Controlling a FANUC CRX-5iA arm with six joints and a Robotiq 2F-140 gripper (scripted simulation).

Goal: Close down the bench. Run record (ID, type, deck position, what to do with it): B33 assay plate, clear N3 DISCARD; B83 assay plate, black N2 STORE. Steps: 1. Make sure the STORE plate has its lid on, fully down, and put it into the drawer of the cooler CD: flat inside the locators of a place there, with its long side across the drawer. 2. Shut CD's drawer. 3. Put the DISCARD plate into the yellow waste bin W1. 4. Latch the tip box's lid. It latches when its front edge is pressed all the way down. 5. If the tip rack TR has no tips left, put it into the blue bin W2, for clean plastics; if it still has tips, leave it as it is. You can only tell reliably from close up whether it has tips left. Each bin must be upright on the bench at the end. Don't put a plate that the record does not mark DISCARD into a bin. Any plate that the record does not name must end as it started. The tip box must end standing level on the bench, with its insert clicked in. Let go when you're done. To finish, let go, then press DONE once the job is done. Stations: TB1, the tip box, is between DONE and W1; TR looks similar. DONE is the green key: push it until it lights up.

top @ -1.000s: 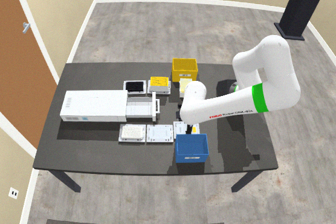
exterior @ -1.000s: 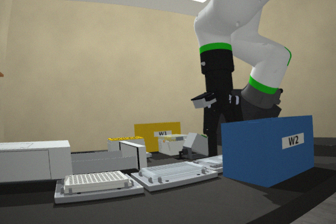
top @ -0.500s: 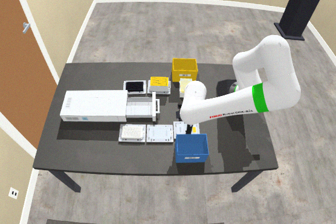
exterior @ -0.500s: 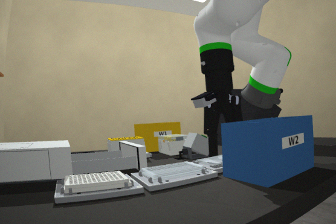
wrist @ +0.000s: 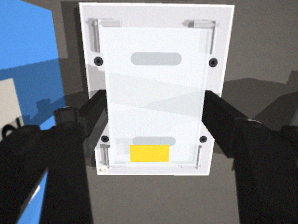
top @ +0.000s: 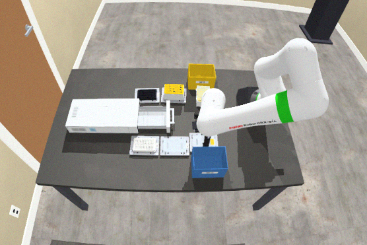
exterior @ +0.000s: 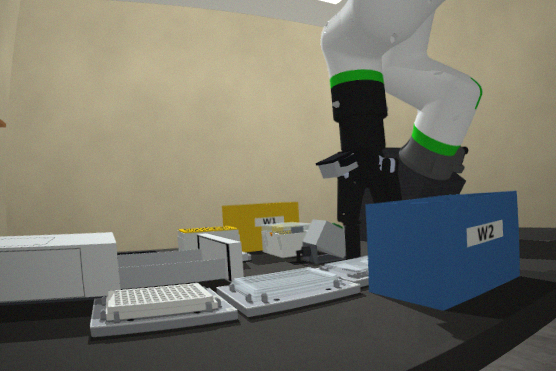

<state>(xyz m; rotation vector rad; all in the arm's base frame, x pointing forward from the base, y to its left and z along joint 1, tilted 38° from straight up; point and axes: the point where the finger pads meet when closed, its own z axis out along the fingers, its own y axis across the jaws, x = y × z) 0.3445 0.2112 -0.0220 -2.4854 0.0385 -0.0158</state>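
Gripper clamped across the clear plate, which sits in its deck nest just behind blue bin W2. Cooler drawer stands open; black plate undisturbed, far left; yellow bin W1 awaits.

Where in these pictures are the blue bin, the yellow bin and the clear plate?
blue bin (exterior: 425, 253): exterior view, front wall.
yellow bin (top: 201, 76): top view, front wall.
clear plate (wrist: 155, 100): wrist view, its top, between the tool's fingers.

blue bin partly hides the fingers from outside.
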